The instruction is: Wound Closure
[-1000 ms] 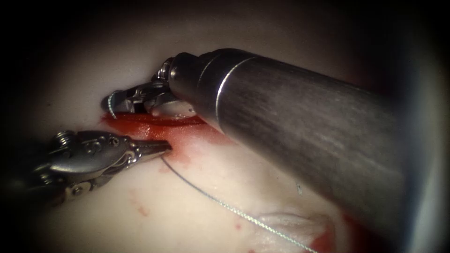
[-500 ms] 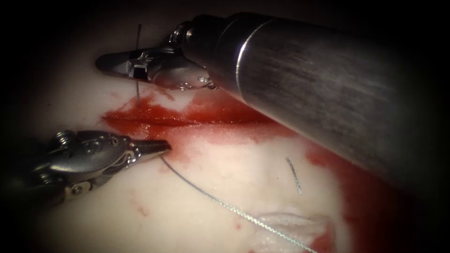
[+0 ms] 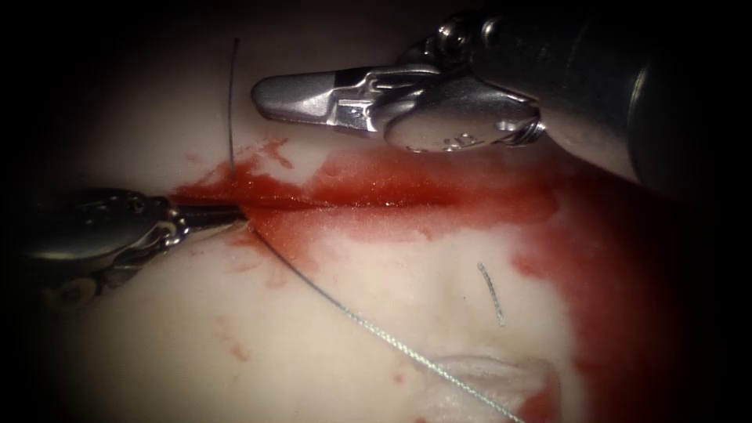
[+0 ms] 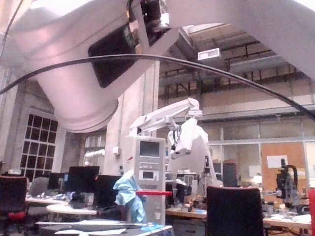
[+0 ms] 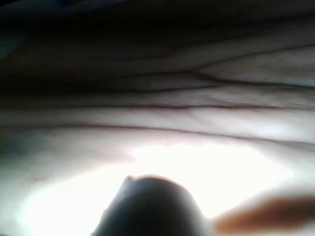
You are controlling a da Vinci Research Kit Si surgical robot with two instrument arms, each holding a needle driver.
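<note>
Tissue glistening; left tool pinches braided thread

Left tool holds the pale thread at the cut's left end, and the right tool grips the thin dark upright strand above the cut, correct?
Half right. The endoscope view shows the right tool shut on nothing, its tip just right of the thin dark upright strand and not touching it. The left tool does hold the pale twisted thread at the left end of the red cut.

The tissue carries red fluid, thread and a cut end.
</note>
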